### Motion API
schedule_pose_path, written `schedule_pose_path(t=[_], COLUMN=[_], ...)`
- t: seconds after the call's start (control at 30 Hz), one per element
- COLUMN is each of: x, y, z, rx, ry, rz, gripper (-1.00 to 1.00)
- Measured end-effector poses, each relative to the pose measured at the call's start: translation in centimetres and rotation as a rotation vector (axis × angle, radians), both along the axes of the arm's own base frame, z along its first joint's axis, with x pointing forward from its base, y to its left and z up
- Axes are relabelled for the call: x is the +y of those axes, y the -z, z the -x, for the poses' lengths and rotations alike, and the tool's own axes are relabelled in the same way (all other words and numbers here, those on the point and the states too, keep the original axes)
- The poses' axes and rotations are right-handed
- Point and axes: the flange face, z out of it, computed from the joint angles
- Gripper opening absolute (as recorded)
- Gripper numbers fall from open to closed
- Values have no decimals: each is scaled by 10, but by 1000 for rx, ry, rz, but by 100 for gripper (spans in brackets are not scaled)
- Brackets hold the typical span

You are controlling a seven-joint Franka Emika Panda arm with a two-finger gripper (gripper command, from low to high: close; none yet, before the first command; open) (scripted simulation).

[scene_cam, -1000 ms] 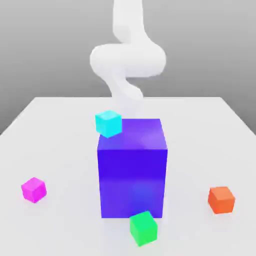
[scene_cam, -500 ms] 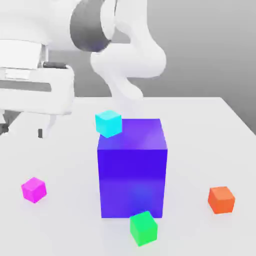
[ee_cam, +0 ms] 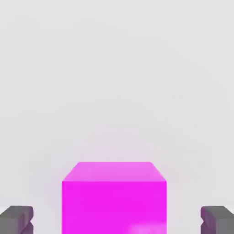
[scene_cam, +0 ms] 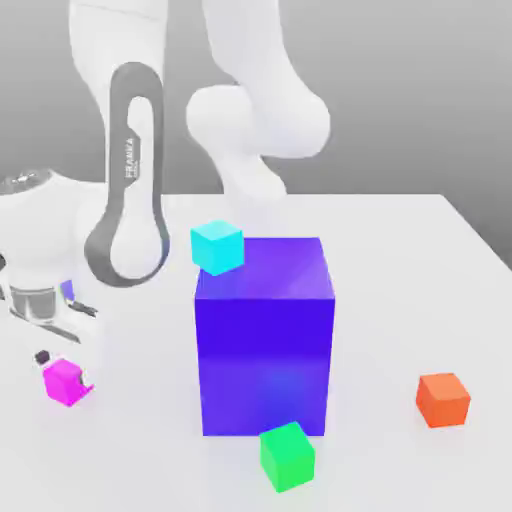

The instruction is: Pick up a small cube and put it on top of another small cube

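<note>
**Hand straddles the magenta cube, fingers still clear of its sides**

In the exterior view, the white robot arm (scene_cam: 135, 170) bends down at that view's left, and its hand (scene_cam: 62, 372) sits low over the small magenta cube (scene_cam: 64, 384) on the white worktop (scene_cam: 420, 260). A large blue-violet block (scene_cam: 265, 340) stands mid-worktop, a small cyan cube (scene_cam: 217, 247) at its upper left corner. A small green cube (scene_cam: 287, 456) lies just in front of the block; a small orange cube (scene_cam: 443, 399) rests well apart at the view's right.

In the hand view, the magenta cube (ee_cam: 114, 196) sits between two dark fingertips (ee_cam: 16, 219), with a gap on either side. The hand is partly open and grips nothing.
</note>
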Motion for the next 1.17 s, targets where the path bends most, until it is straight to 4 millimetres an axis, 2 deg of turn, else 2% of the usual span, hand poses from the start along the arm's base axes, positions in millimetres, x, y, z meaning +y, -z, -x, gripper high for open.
schedule_pose_path(t=[0.2,0.4,0.43,0.5,0.6,0.67,0.73,0.8,0.83,0.87,0.9,0.93,1.03,1.07,1.17], x=[0,0,3,34,114,170,228,287,316,343,348,327,319,318,318], y=[0,-56,-65,-78,-94,-105,-117,-129,-132,-125,-115,-104,-69,-57,-57], z=[0,-1,-11,-45,-102,-127,-144,-153,-153,-146,-142,-144,-144,-143,-143], rx=[0,-1,-10,-18,-23,-26,-28,-31,-29,-18,-9,-5,-1,0,0], ry=[0,-2,-32,-122,-306,-415,-518,-619,-665,-698,-692,-632,-605,-604,-604], rz=[-1,-1,3,3,2,3,9,17,18,9,3,0,-2,-2,-2], gripper=[-100,-100,-100,-100,-100,-100,-100,-100,-100,-100,-100,-100,-100,100,100])
